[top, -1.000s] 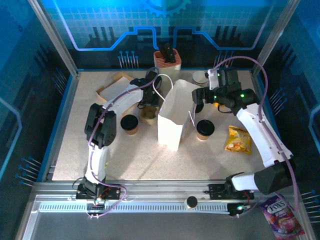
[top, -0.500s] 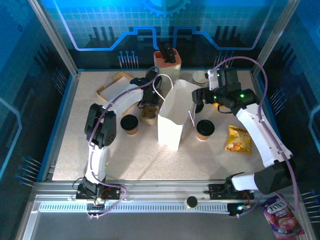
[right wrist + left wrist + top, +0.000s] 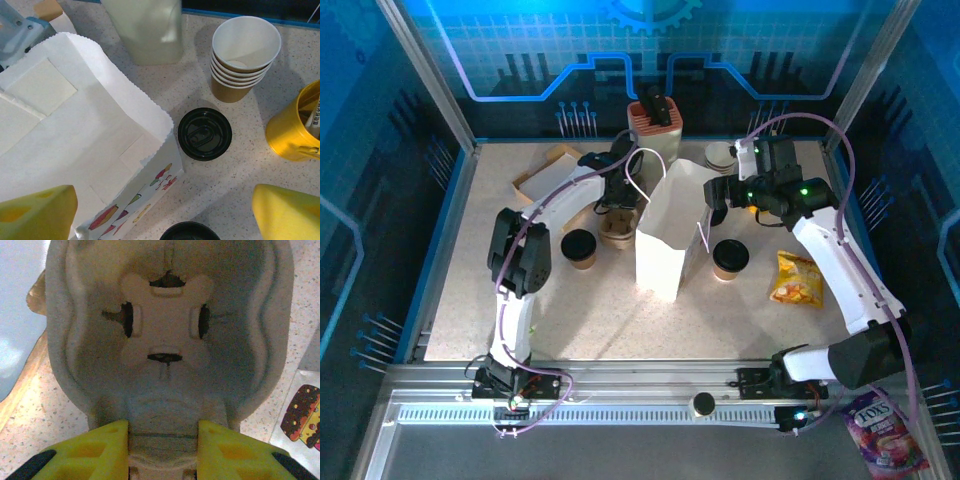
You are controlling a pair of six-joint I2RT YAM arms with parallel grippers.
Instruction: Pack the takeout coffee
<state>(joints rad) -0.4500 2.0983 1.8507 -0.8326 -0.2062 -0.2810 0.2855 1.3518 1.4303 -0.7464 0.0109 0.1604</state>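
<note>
The left pincer [image 3: 163,432] is closed on a grey moulded-pulp cup carrier [image 3: 165,340]; the right pincer [image 3: 162,197] is spread wide, empty. A black-lidded tan paper cup [image 3: 579,248] is seen near the left pincer, a second cup [image 3: 730,258] close by the right.

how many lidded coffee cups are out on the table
2: one lidded cup left of the white bag, one right of it. More may hide in the bag.

A black-lidded cup [image 3: 190,231], probably takeout coffee, is cut off at the right wrist view's bottom edge
</note>
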